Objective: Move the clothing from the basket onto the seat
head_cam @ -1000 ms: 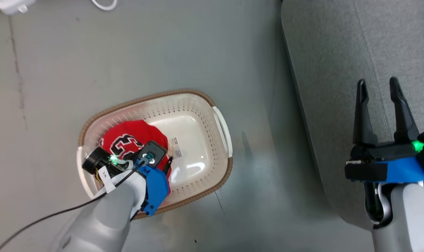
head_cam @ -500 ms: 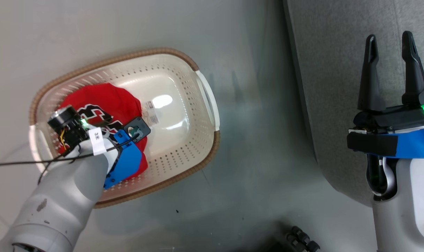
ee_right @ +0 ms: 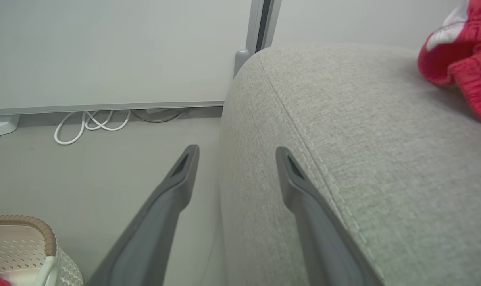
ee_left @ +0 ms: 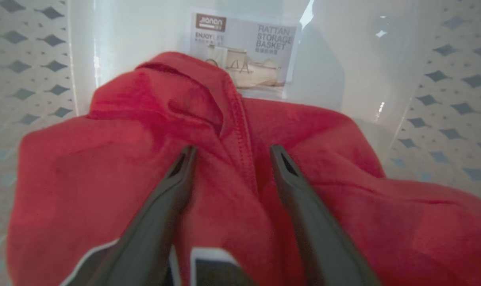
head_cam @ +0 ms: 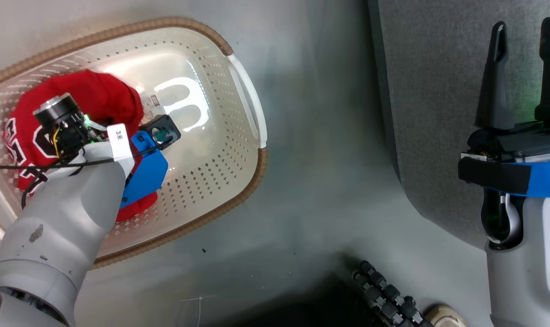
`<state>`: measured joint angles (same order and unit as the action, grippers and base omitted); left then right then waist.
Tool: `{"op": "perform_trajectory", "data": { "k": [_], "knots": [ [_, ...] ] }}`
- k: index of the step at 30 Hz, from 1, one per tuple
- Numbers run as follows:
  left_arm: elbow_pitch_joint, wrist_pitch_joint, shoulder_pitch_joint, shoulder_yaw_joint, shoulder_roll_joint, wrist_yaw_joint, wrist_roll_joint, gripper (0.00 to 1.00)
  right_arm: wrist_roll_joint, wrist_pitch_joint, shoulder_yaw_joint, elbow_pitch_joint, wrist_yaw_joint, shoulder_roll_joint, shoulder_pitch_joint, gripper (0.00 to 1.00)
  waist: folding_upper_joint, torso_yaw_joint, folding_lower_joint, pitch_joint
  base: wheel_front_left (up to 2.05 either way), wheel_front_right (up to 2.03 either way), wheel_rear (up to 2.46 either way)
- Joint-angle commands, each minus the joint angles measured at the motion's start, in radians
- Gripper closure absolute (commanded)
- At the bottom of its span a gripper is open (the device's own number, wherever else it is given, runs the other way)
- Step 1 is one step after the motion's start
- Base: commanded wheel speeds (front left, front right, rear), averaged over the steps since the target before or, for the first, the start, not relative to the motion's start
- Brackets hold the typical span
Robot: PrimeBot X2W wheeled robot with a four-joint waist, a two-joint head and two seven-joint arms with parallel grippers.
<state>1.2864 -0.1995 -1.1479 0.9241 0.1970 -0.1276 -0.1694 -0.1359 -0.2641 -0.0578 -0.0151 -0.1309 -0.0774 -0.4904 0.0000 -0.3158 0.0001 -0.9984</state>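
Red jersey is lying bunched at the basket's left end; I am leaning closer than a second ago, left tool spread astride a fold, ready for pinching; right tool is hanging spread over the seat's edge.

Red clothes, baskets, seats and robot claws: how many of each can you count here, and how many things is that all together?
Basket: 1
Seat: 1
Red clothes: 2, the jersey in the basket and a second garment on the seat
Claws: 2, the left claw and the right claw
Total: 6
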Motion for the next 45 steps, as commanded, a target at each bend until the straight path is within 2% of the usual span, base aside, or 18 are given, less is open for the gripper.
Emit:
{"op": "perform_trajectory", "data": {
  "k": [1,6,15,16,17,18,27,35,40,45],
  "knots": [
    [0.003,-0.015,-0.017,0.007,0.008,-0.004,0.006,0.00,-0.004,0.000,-0.004,-0.011,0.000,0.006,-0.019,0.00,0.0000,-0.014,-0.0001,-0.025,0.00,0.00,0.00],
    [0.004,-0.073,-0.044,0.023,0.007,-0.004,0.012,0.00,-0.002,0.000,-0.017,-0.028,0.000,0.009,-0.016,0.00,0.0000,-0.020,-0.0001,-0.052,0.00,0.00,0.00],
    [0.005,-0.108,-0.041,0.036,-0.017,0.016,0.027,0.00,0.006,0.000,-0.028,-0.035,0.000,0.013,-0.002,0.00,0.0000,-0.011,-0.0001,-0.067,0.00,0.00,0.00],
    [0.006,-0.112,-0.038,0.037,-0.017,0.017,0.028,0.31,0.006,0.000,-0.027,-0.034,0.000,0.012,-0.002,0.00,0.0000,-0.010,-0.0001,-0.067,0.00,0.00,0.00],
    [0.005,-0.115,-0.035,0.038,-0.018,0.019,0.029,0.83,0.007,0.000,-0.027,-0.033,0.000,0.012,-0.003,0.00,0.0000,-0.009,-0.0001,-0.066,0.00,0.00,0.00],
    [0.005,-0.117,-0.032,0.041,-0.020,0.019,0.028,1.00,0.008,0.000,-0.028,-0.033,0.000,0.012,-0.004,0.00,0.0000,-0.009,-0.0001,-0.066,0.00,0.00,0.00],
    [0.005,-0.107,-0.007,0.053,-0.034,0.027,0.046,1.00,0.013,0.000,-0.036,-0.026,0.000,0.008,-0.006,0.00,0.0000,0.003,-0.0001,-0.050,0.00,0.00,0.00],
    [-0.003,-0.053,0.015,0.063,-0.087,0.032,0.069,1.00,0.016,-0.001,-0.046,-0.014,0.000,0.000,-0.008,0.00,0.0000,0.026,-0.0001,-0.002,0.00,0.00,0.00],
    [-0.028,-0.019,0.036,0.066,-0.131,0.034,0.094,1.00,0.025,0.000,-0.054,-0.005,0.000,-0.011,0.003,0.00,0.0000,0.057,-0.0001,0.056,0.00,0.00,0.00],
    [-0.079,0.043,0.055,0.062,-0.144,0.019,0.144,1.00,0.030,-0.001,-0.066,0.006,0.000,-0.029,0.024,0.00,0.0000,0.100,-0.0001,0.130,0.00,0.00,0.00]
  ]
}}
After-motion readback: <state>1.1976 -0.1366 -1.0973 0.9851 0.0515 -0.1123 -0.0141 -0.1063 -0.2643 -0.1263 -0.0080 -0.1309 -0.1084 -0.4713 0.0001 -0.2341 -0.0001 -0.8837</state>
